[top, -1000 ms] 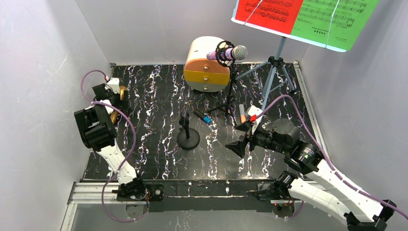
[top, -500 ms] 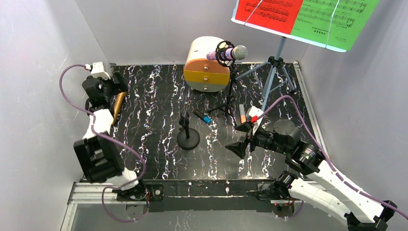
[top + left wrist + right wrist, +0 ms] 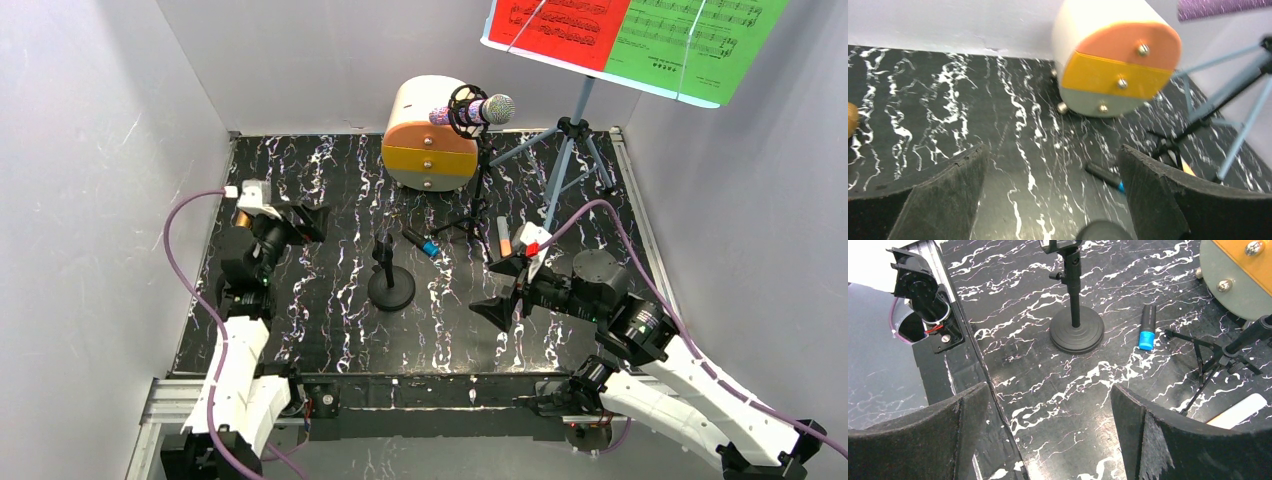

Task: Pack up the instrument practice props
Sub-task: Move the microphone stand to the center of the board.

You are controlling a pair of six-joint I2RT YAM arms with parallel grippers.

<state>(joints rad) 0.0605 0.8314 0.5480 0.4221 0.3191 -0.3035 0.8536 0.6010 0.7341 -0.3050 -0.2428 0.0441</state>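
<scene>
A silver-headed purple microphone (image 3: pixel 482 109) rests in a shock mount on a small black tripod (image 3: pixel 474 205) in front of the cabinet. A second black stand with a round base (image 3: pixel 391 285) (image 3: pixel 1077 332) stands mid-table. The pale-blue tripod (image 3: pixel 568 150) at the back right carries red (image 3: pixel 560 22) and green (image 3: pixel 695 40) music sheets. The gold microphone (image 3: pixel 242 218) (image 3: pixel 850 119) lies at the left edge, mostly hidden behind my left wrist. My left gripper (image 3: pixel 316 222) (image 3: pixel 1053 192) is open and points toward the cabinet, holding nothing. My right gripper (image 3: pixel 498 292) (image 3: pixel 1050 425) is open over bare table right of the round-base stand.
The round cream-and-orange drawer cabinet (image 3: pixel 430 135) (image 3: pixel 1118 75) sits at the back centre. A short black cylinder with a blue end (image 3: pixel 423 243) (image 3: pixel 1147 327) and a white-and-orange stick (image 3: pixel 503 235) (image 3: pixel 1235 412) lie near the tripod's feet. Grey walls close three sides.
My left arm has swung away from the far-left corner and the gold microphone, its open gripper now facing the middle of the table. The right arm has barely shifted.
</scene>
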